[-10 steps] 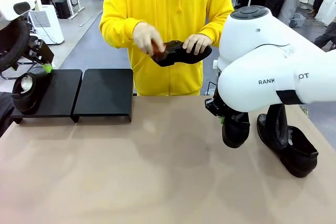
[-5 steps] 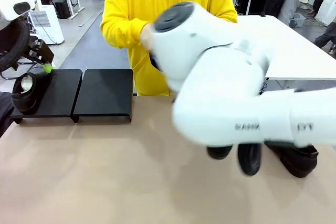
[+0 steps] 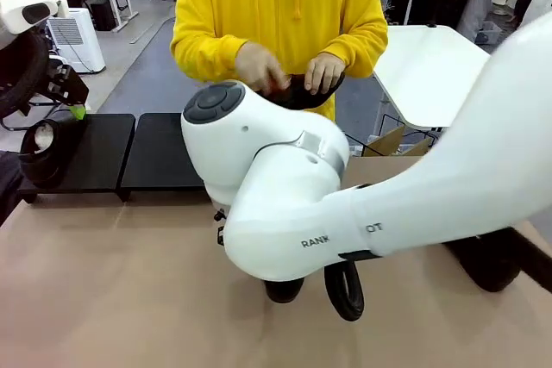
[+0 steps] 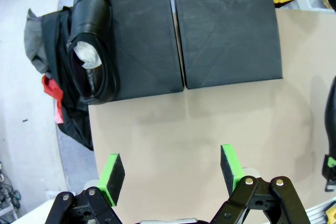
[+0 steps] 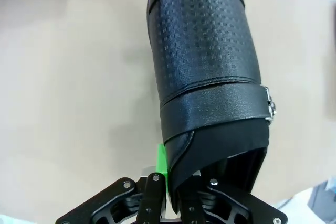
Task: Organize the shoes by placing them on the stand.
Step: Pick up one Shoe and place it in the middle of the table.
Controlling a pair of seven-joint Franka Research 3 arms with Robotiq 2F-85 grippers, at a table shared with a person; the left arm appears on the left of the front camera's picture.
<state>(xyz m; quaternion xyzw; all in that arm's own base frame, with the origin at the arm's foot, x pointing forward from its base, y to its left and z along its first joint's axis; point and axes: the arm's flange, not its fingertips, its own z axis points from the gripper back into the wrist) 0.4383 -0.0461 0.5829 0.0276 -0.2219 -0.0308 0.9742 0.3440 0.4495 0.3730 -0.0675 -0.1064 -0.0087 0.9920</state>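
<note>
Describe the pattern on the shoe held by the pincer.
Black leather shoe: tiny embossed dots; right wrist view.

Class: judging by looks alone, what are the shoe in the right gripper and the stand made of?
Shoe: probably leather or imitation; black, dotted embossing, stitched strap. Stand: maybe painted metal or plastic; matte black, faint scuff lines.

Whoa, the big white right arm (image 3: 276,196) swung from the right side over to the middle, taking along the textured black buckled shoe (image 5: 205,61) pinched in its right gripper (image 5: 179,181).
</note>
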